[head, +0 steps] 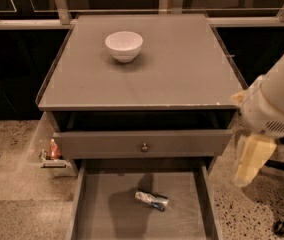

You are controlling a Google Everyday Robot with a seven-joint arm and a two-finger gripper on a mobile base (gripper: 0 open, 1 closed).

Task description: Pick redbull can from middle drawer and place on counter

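The can is shown lying in the drawer at lower centre; a bowl is set on the counter; the gripper is held at right, its spread not discernible.

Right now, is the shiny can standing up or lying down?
Lying down: the redbull can rests on its side on the middle drawer floor. The gripper hangs beside the drawer, apart from the can.
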